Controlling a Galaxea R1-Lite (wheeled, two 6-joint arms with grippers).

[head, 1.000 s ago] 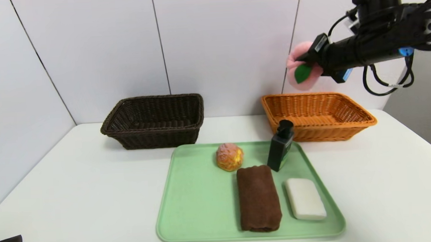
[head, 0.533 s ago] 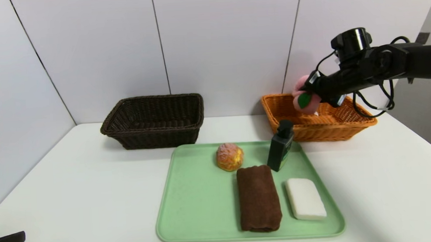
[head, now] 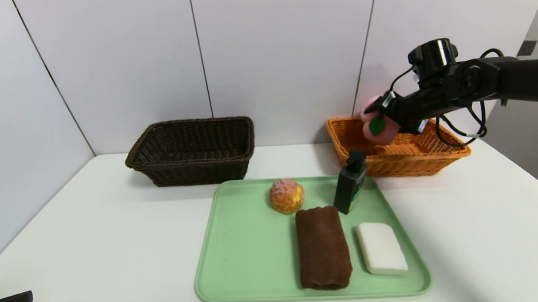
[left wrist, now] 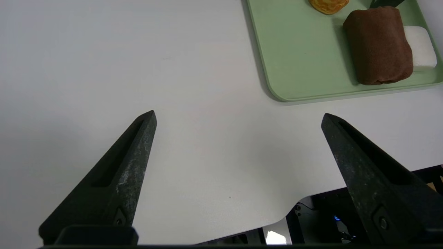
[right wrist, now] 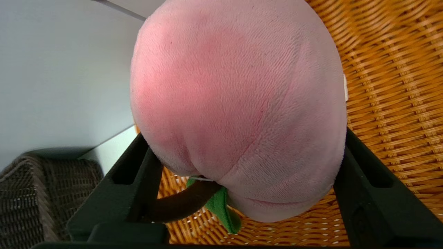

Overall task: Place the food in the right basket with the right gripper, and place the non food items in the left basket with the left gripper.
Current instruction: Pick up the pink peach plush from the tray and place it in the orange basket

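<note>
The pink plush peach [head: 382, 133] with its green leaf hangs just over the far left part of the orange right basket [head: 435, 154]. My right gripper [head: 377, 120] is opening around it. In the right wrist view the peach [right wrist: 238, 103] fills the gap of that gripper [right wrist: 246, 136], both fingers touching its sides over the basket weave [right wrist: 398, 86]. A round bun [head: 286, 195] lies on the green tray [head: 246, 244] with a dark pump bottle [head: 350, 183], a rolled brown towel [head: 323, 247] and a white soap bar [head: 381, 248]. My left gripper [left wrist: 238, 115] stands open over bare table at the front left.
The dark brown left basket [head: 192, 171] stands at the back left, nothing inside it. The white wall is close behind both baskets. The left wrist view shows the tray's corner [left wrist: 297, 52], the towel [left wrist: 379, 45] and the table's front edge.
My right arm came down from high above with the peach and now holds it low over the orange basket. Its fingers have spread a lot. The left arm has stayed put.
</note>
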